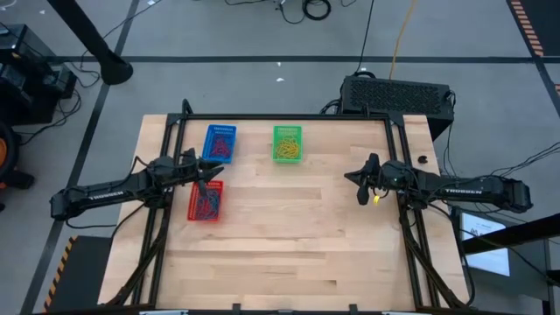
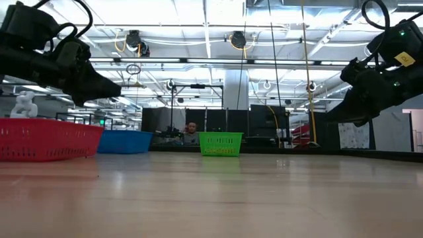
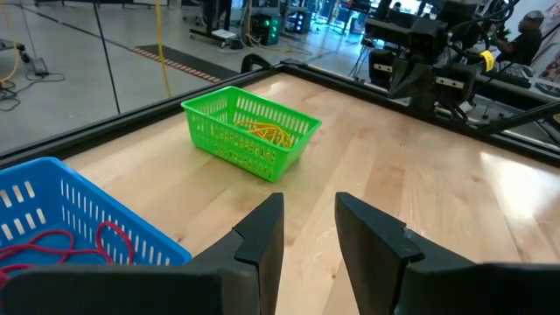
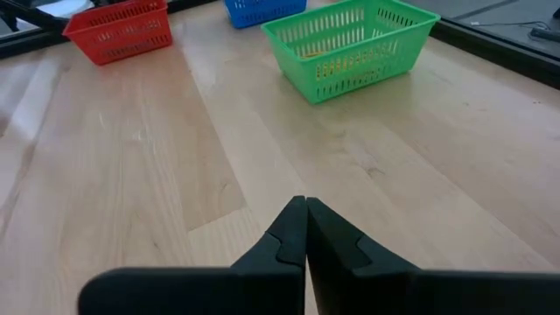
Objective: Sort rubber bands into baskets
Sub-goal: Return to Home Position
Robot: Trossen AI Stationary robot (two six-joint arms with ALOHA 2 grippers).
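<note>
Rubber bands (image 1: 286,150) inside red basket (image 1: 206,220) and blue basket (image 1: 220,127) at left, green basket (image 1: 287,128) farther right, none seen loose on table (image 1: 289,249); left gripper (image 1: 208,175) raised between red and blue, spread apart, right gripper (image 1: 360,182) near right edge, pinched together, empty; both arms standing still.

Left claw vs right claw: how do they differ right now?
The left claw is open, jaws apart; the right claw is shut, jaws touching. The left claw hovers by the blue basket and red basket; the right claw hangs over bare table, away from both. Both are empty and off the tabletop.
</note>
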